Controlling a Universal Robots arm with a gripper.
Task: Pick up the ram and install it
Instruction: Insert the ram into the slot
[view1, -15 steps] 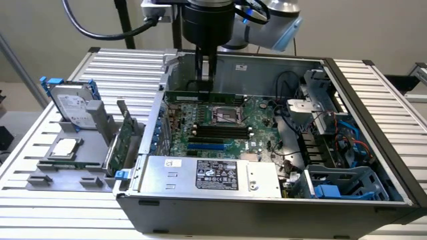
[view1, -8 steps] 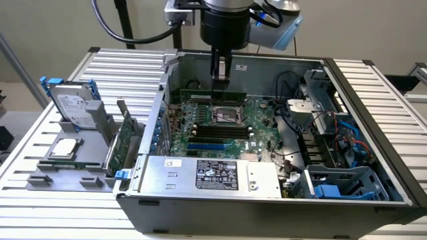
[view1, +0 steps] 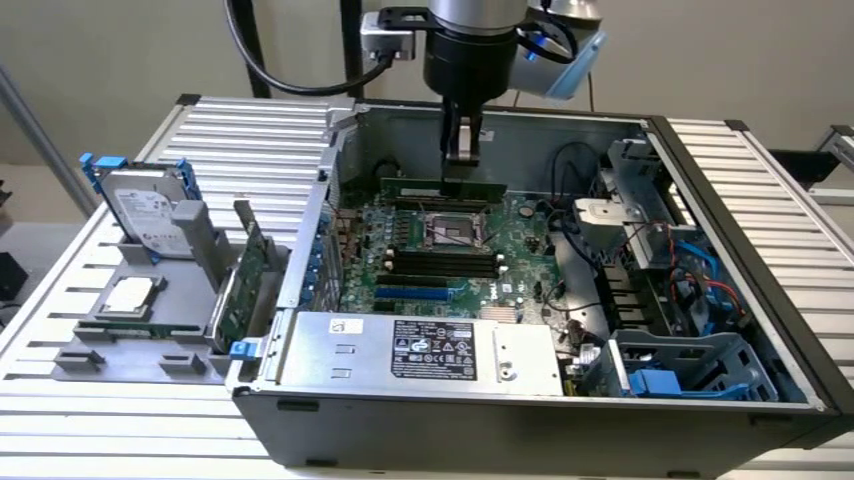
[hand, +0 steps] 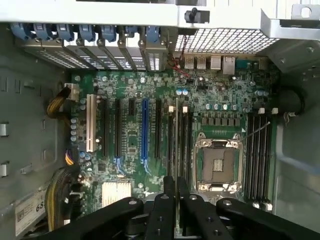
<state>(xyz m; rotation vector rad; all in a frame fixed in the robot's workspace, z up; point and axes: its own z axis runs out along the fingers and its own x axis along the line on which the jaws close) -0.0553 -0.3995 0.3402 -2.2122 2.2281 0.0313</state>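
The gripper (view1: 457, 176) has its jaws drawn nearly together, pinching the ram (view1: 406, 187) near mid-length above the motherboard (view1: 531, 262), towards the computer case (view1: 545, 124)'s far wall. Good seating calls for upright alignment with the slot, a matched notch, open latches and even pressure.

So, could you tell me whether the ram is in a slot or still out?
Out: in the exterior view, the ram hangs from the gripper, raised above the motherboard.
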